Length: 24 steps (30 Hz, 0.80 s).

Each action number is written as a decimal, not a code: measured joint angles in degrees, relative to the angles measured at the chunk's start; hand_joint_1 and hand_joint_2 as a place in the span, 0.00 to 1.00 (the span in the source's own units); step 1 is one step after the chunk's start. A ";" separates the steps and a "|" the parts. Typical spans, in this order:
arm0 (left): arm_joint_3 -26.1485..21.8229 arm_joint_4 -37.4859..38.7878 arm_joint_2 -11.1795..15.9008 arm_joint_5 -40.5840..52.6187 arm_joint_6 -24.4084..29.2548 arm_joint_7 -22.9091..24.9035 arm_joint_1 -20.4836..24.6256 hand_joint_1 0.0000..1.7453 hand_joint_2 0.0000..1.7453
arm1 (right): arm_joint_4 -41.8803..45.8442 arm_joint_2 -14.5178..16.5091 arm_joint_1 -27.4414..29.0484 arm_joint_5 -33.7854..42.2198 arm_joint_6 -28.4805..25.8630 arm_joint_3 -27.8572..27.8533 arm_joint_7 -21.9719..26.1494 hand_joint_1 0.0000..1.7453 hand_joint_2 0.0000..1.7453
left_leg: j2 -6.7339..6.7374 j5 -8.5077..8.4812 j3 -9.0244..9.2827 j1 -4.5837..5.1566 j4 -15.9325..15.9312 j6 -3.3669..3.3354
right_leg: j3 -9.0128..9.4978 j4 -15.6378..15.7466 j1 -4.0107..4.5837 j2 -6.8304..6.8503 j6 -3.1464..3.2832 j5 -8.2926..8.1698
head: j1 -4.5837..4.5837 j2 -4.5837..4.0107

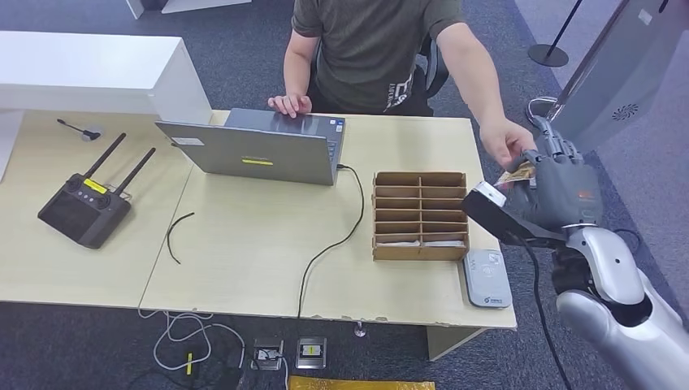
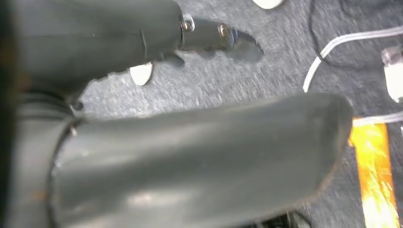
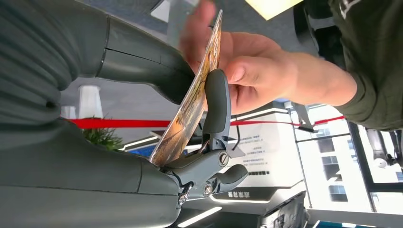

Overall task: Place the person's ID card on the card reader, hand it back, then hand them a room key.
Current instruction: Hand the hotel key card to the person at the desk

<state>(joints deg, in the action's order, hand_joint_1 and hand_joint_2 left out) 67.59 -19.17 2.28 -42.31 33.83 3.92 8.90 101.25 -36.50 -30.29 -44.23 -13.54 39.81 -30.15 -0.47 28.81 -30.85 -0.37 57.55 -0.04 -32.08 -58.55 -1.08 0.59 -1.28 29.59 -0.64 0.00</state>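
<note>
Closest thing in the head view is the robot's right arm [image 1: 626, 301], a smooth silver shell coming up from the bottom right, with the dark grey right hand [image 1: 556, 191] on the end. That hand is pinching a thin, glossy card [image 1: 517, 174] with an orange-brown print; the wrist view has the card [image 3: 192, 95] edge-on between the thick grey thumb and a darker finger [image 3: 216, 102]. The person's hand [image 1: 505, 142] is right on the card too, fingers touching its far end, so both have hold of it, up in the air off the table's right edge.

Left hand [image 2: 190, 156] is a blurry grey mass over speckled grey carpet, open and holding nothing.

On the pale wood table [image 1: 244, 260]: a flat, rounded grey card reader [image 1: 486, 279] at the near right corner, just beside a brown cardboard box [image 1: 420, 214] split into two columns of narrow slots. A grey laptop [image 1: 264, 146] is open toward the person, whose other hand rests on it, with a black cable [image 1: 333, 244] curling off toward the front edge. Far left there's a chunky black controller [image 1: 84, 207] with two antennas.
</note>
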 joint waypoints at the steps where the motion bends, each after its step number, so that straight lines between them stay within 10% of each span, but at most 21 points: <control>1: 0.11 0.00 -0.11 0.25 -0.08 0.08 0.16 0.00 0.00 | -0.85 0.68 -0.26 0.03 -0.33 0.31 0.32 1.00 1.00 | 0.00 0.00 0.00 -0.01 0.00 0.00 | 0.00 0.00 0.01 -0.01 0.00 0.00 | 0.01 0.00; 12: 1.01 0.02 -0.42 1.33 -0.39 1.00 0.55 0.00 0.00 | -4.63 4.22 -0.85 -0.02 -0.60 2.43 0.32 1.00 1.00 | -0.02 0.00 -0.02 -0.01 0.00 0.00 | -0.02 0.00 0.01 0.03 0.00 0.01 | 0.00 0.00; 13: 1.02 0.02 -0.43 1.35 -0.37 1.00 0.54 0.00 0.00 | -4.80 4.32 -0.86 -0.13 -0.51 2.44 0.19 0.86 1.00 | -0.03 0.00 -0.02 -0.01 0.00 0.00 | -0.02 0.00 0.01 0.03 0.00 0.01 | 0.00 0.00; 16: 1.02 0.02 -0.45 1.55 -0.22 1.00 0.52 0.00 0.00 | -5.30 4.60 -0.85 -0.85 -0.06 2.43 -0.27 0.11 0.25 | -0.02 0.00 -0.02 -0.01 0.01 0.00 | -0.03 0.01 0.01 0.02 0.01 0.01 | -0.01 0.00; 17: 1.02 0.02 -0.48 1.66 -0.13 1.00 0.53 0.00 0.00 | -5.44 4.69 -0.84 -1.19 0.05 2.42 -0.43 0.00 0.00 | -0.02 0.00 -0.02 -0.01 0.01 0.00 | -0.03 0.01 0.01 0.01 0.01 0.01 | 0.00 0.00; 24: 1.02 0.02 -0.75 2.28 0.45 1.00 0.53 0.00 0.00 | -6.18 5.18 -0.18 -4.05 0.83 2.19 -3.24 0.00 0.00 | 0.00 0.00 0.00 -0.01 0.01 0.00 | -0.05 0.01 0.01 -0.01 0.01 0.01 | 0.01 0.00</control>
<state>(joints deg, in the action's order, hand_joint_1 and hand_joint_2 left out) 68.61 -19.15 1.54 -40.03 34.28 4.92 9.43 95.07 -31.33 -30.47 -48.28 -12.70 41.99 -33.38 -0.47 28.81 -30.85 -0.37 57.56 -0.03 -32.13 -58.54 -1.07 0.59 -1.27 29.60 -0.63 0.00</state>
